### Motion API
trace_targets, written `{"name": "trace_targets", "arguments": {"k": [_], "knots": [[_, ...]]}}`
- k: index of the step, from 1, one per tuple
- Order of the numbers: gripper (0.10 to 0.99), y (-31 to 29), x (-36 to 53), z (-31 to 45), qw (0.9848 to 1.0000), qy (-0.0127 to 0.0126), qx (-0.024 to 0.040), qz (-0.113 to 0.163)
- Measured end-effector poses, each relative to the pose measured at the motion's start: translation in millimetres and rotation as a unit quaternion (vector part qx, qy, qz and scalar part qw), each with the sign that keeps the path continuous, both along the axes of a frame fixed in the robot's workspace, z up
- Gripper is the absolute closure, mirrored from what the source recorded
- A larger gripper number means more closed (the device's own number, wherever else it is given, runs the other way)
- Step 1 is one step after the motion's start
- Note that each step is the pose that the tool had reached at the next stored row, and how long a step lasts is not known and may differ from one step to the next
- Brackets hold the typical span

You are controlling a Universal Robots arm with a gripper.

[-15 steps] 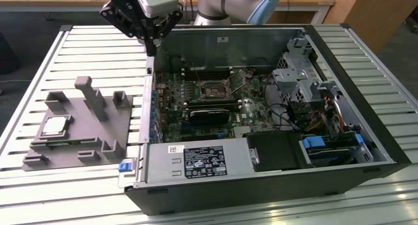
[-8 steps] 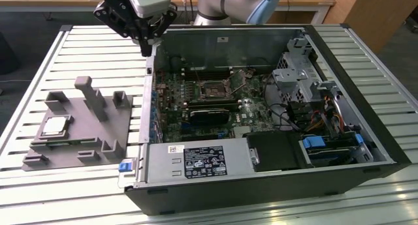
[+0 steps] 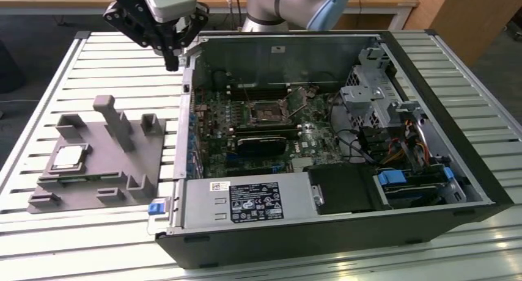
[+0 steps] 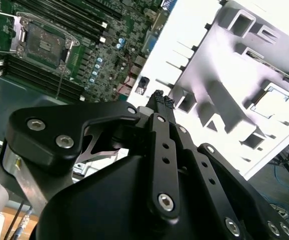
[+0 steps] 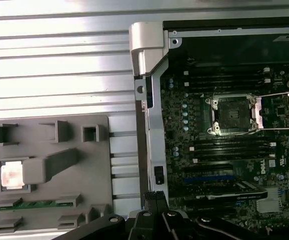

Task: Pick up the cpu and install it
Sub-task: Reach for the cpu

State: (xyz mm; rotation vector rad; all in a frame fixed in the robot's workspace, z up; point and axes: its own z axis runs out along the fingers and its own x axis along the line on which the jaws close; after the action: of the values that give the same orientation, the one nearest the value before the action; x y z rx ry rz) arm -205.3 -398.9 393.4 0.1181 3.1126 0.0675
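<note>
The gripper (image 3: 171,62), jaws pressed together and empty, hangs over the case wall (image 3: 189,79); the cpu (image 3: 69,157) lies flat in the grey tray (image 3: 102,171), well off to one side, the socket (image 3: 268,112) to the other.

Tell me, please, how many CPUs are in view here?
1. The cpu sits in a recess of the grey plastic tray, to the exterior view's left of the computer case. The motherboard's socket looks empty.
</note>
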Motion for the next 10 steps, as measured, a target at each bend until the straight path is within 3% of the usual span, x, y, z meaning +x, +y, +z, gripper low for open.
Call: {"name": "trace_targets", "arguments": {"k": [10], "knots": [[0.98, 0.0, -19.5, -0.1, 1.0, -0.0001, 0.0, 0.0]]}}
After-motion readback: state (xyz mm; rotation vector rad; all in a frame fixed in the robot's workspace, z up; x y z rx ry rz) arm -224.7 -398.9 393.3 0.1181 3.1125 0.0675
